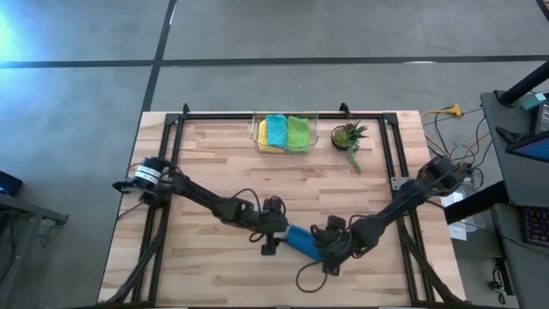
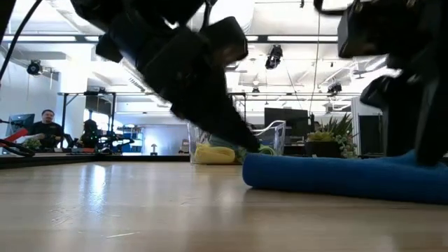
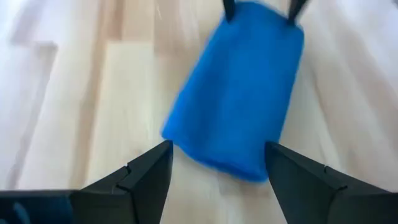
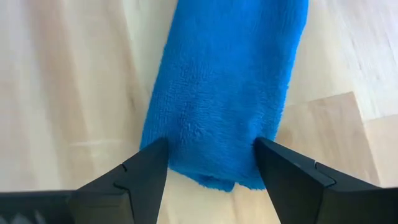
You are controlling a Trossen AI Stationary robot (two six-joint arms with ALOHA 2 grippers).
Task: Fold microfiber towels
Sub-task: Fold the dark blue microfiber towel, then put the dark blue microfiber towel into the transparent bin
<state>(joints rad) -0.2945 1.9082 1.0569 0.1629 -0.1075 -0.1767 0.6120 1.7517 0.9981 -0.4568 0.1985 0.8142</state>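
At the near middle of the table (image 1: 214, 154), a blue towel (image 1: 302, 241) is seen lying as a narrow folded strip on the wood, with a gripper at each short end. The left gripper (image 3: 216, 163) is held with its fingers spread, just short of one end of the strip, nothing being pinched between them. The right gripper (image 4: 211, 163) is set over the opposite end, its spread fingers straddling the cloth at either side; whether the towel is actually pressed cannot be told. In the low view the strip is shown flat on the tabletop, thick and rounded at its edge, which suggests that at least one fold has been made. It is judged that this towel is partly folded, and that a further fold, end to end, may still be wanted before it can be set aside. Farther back, a clear bin (image 1: 256, 136) is seen at the far edge, holding the yellow towel (image 1: 262, 137), the teal towel (image 1: 276, 130) and the lime green towel (image 1: 298, 132). Whether those three are already folded cannot be made out. Beside the bin stands a small potted plant (image 1: 347, 137).
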